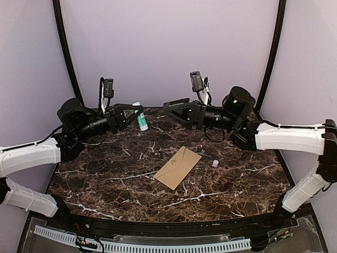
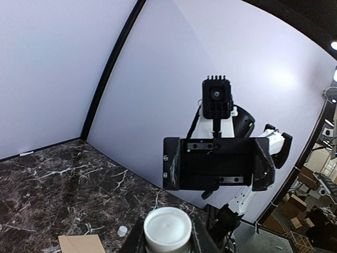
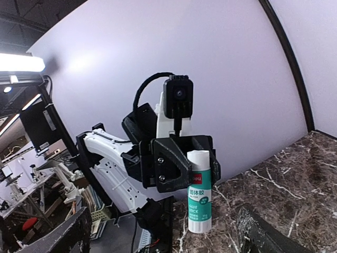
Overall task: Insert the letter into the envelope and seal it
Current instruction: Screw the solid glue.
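The tan envelope (image 1: 178,167) lies flat in the middle of the marble table, flap side not readable; its corner shows in the left wrist view (image 2: 81,244). No letter is visible. A white and green glue stick (image 1: 141,119) is held upright in the air above the table. My left gripper (image 1: 139,112) is shut on its upper part; the stick's white top (image 2: 167,227) sits between the jaws, and its base hangs well above the table (image 3: 199,192). My right gripper (image 1: 169,107) is open and empty, hovering level and facing the left gripper from the right.
A small white cap (image 1: 215,163) lies on the table right of the envelope, also in the left wrist view (image 2: 122,230). A purple backdrop with black curved poles surrounds the table (image 1: 105,179).
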### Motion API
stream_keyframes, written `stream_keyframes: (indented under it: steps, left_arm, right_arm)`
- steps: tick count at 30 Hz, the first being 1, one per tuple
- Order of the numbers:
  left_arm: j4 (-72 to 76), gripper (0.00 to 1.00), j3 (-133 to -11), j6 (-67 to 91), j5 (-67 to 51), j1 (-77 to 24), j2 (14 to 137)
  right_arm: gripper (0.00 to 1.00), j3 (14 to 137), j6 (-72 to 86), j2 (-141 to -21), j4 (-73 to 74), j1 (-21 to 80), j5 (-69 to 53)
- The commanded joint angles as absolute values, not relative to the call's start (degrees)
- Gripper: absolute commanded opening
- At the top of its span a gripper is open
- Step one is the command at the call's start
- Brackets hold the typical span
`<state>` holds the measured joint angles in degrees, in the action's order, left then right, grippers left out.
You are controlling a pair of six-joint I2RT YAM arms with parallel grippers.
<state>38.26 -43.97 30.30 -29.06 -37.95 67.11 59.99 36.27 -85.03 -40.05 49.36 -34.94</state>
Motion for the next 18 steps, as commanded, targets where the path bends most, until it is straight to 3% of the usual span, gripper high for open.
stream_keyframes:
  steps: [1,6,18]
  left_arm:
    - [54.03,0.0,-43.51,36.8,-39.4,-36.91,67.75]
    - [58.53,0.0,-43.95,40.37,-43.02,-36.91,69.34]
    - [62.08,0.0,-44.03,42.86,-45.58,-36.83,71.89]
  right_arm:
    - [0.9,60.31,40.36,-87.86,-48.58,49.65,-44.72]
    - [0.9,62.63,39.14,-91.33,-45.24,50.33,-45.5]
    - [0.63,68.39,41.04,-97.23,-47.14,53.31,-50.56]
